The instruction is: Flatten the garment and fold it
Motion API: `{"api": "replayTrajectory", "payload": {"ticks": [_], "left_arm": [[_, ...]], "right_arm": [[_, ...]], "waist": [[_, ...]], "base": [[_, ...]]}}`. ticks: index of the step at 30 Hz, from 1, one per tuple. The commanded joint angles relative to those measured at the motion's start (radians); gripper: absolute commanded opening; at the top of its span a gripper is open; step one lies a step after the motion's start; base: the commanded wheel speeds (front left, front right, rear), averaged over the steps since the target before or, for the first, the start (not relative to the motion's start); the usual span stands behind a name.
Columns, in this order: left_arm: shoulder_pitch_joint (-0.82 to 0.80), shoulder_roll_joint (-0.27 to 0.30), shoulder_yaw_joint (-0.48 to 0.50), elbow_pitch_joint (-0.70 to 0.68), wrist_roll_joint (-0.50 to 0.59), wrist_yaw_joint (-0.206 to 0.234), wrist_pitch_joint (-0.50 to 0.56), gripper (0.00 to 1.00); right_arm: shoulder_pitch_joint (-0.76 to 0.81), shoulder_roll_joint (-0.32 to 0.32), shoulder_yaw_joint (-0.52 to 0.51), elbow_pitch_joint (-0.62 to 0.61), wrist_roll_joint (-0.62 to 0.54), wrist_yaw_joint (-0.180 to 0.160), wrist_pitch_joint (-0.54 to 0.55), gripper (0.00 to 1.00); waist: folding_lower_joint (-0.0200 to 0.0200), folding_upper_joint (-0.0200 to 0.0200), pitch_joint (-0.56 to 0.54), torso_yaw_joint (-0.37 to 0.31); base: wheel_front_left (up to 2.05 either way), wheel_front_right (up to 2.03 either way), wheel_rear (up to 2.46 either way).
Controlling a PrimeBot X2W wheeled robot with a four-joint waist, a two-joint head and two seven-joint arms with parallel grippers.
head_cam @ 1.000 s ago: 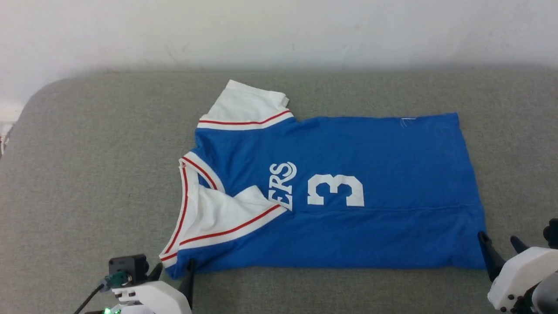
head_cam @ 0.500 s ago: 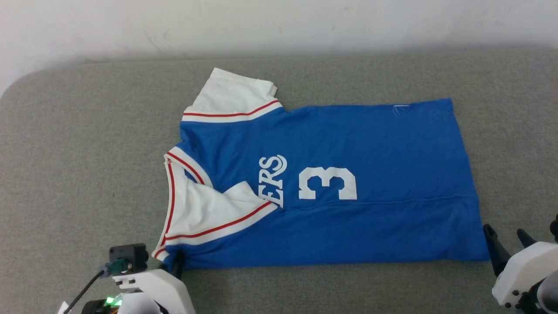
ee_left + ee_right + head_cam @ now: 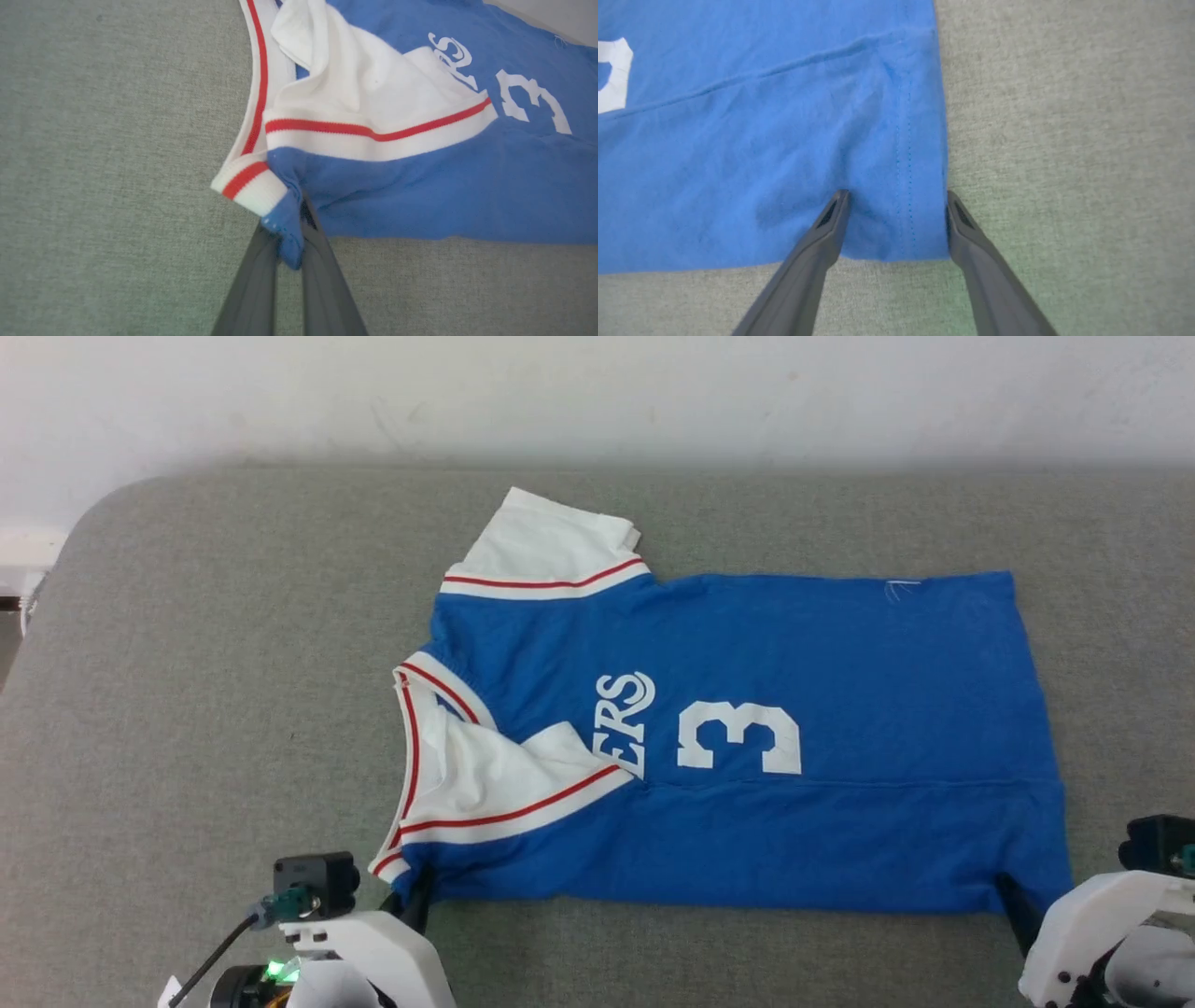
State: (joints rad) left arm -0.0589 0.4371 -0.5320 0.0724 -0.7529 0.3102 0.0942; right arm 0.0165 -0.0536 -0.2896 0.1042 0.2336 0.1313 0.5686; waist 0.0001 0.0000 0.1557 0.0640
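Blue jersey (image 3: pixel 747 737) lies spread across the middle of the frame on a grey cushion (image 3: pixel 215 691), with one white sleeve folded onto its front. At lower left, the left gripper (image 3: pixel 288 233) is clamped on the collar-side corner. At lower right, the right gripper (image 3: pixel 896 196) stands apart, straddling the hem corner.

The left gripper (image 3: pixel 290 233) sits low on the left. Its two fingers (image 3: pixel 254 284) pinch a corner of the garment (image 3: pixel 420 196). The right gripper (image 3: pixel 896 203) sits low on the right, spread wide apart.
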Motion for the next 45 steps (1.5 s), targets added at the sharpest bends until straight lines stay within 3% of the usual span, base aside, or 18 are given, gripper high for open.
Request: {"api": "replayTrajectory", "payload": {"ticks": [1,2,3,15,27,34,35,36,37,45], "left_arm": [[0.010,0.002,-0.005,-0.010,0.009,0.005,0.004,0.00],[0.010,0.004,-0.007,-0.016,0.011,0.007,0.006,0.00],[0.010,0.006,-0.008,-0.021,0.012,0.008,0.007,0.00],[0.067,0.037,0.004,-0.035,-0.009,0.017,0.011,0.00],[0.203,0.107,-0.006,-0.094,-0.031,0.063,0.075,0.00],[0.207,0.079,-0.029,-0.054,-0.041,0.040,0.066,0.00],[0.202,0.073,-0.030,-0.041,-0.041,0.033,0.058,0.40],[0.199,0.066,-0.031,-0.028,-0.042,0.027,0.048,1.00],[0.195,0.059,-0.032,-0.014,-0.043,0.019,0.039,1.00],[0.147,0.041,-0.005,0.006,-0.020,-0.052,-0.109,1.00]], "right_arm": [[-0.008,0.003,0.006,0.014,-0.008,-0.001,0.006,0.41],[-0.008,0.003,0.006,0.027,-0.011,-0.001,0.009,0.04],[-0.007,0.003,0.007,0.039,-0.011,-0.001,0.012,0.00],[0.030,-0.046,-0.023,0.002,0.007,-0.001,0.011,0.00],[0.173,-0.117,-0.017,-0.143,0.082,-0.001,0.171,0.00],[0.198,-0.100,-0.035,-0.121,0.071,-0.001,0.164,0.00],[0.194,-0.097,-0.033,-0.109,0.070,-0.001,0.154,0.00],[0.186,-0.095,-0.030,-0.097,0.064,-0.001,0.137,0.42],[0.178,-0.096,-0.026,-0.085,0.057,-0.001,0.117,1.00],[0.099,-0.092,0.023,-0.058,0.061,-0.001,-0.081,1.00]], "waist": [[-0.0001,0.0000,0.004,0.010],[-0.0001,0.0000,0.004,0.012],[-0.0001,0.0000,0.003,0.014],[-0.0001,0.0000,-0.091,-0.001],[-0.0001,0.0000,-0.149,0.000],[-0.0001,0.0000,-0.132,0.007],[-0.0001,0.0000,-0.130,0.006],[-0.0001,0.0000,-0.128,0.005],[-0.0001,0.0000,-0.128,0.005],[-0.0001,0.0000,-0.139,0.001]], "base": [[0.00,0.00,0.00],[0.00,0.00,0.00],[0.00,0.00,0.00],[0.00,0.00,0.00],[0.00,0.00,0.00],[0.00,0.00,0.00],[0.00,0.00,0.00],[0.00,0.00,0.00],[0.00,0.00,0.00],[0.00,0.00,0.00]]}}
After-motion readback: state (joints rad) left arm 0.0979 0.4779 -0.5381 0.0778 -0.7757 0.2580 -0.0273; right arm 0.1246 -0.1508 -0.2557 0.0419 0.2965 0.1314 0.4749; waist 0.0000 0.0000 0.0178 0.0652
